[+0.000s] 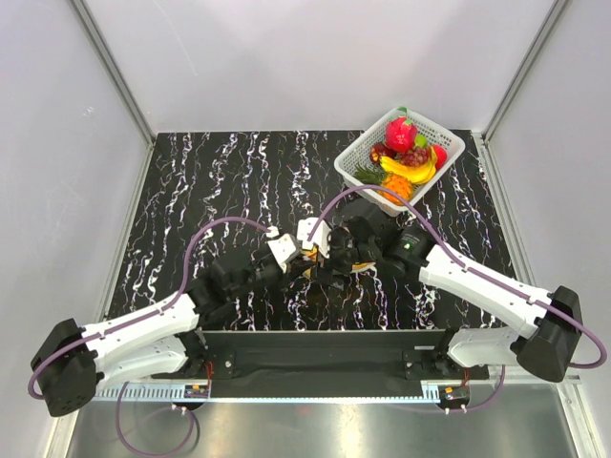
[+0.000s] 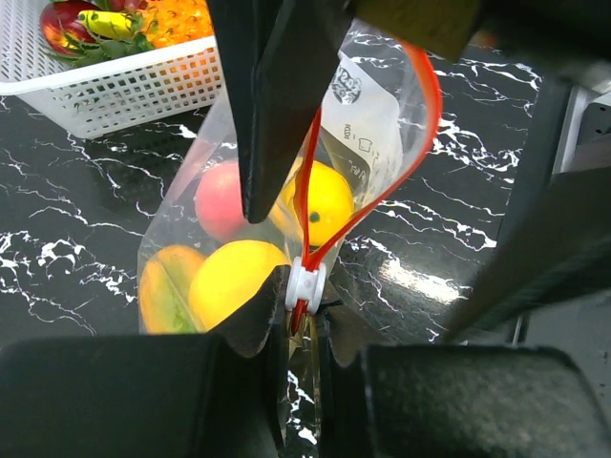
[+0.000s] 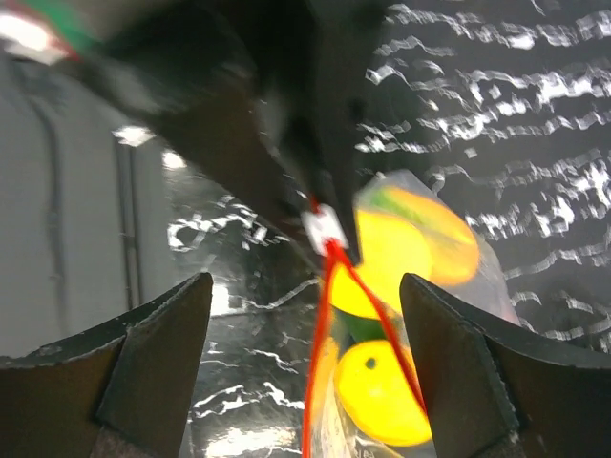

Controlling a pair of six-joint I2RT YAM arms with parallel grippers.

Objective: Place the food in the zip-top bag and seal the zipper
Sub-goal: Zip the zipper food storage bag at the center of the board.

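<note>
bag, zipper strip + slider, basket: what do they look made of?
zip-top bag: thin clear plastic film, glossy. It crinkles, catches glare, and the fruit shows through it.
zipper: red-orange flexible plastic strip, bowed into an open loop.
slider: white hard plastic, probably moulded.
basket: white rigid plastic with slotted walls and a slight sheen.

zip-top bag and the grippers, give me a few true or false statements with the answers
The zip-top bag already holds food. True.
The zipper is sealed along its whole length. False: it gapes in an open loop.
The left gripper is shut on the bag's edge beside the white slider. True.
The right gripper is clamped on the bag. False: its jaws stand wide open.
The white basket is empty. False: toy fruit lies in it.
</note>
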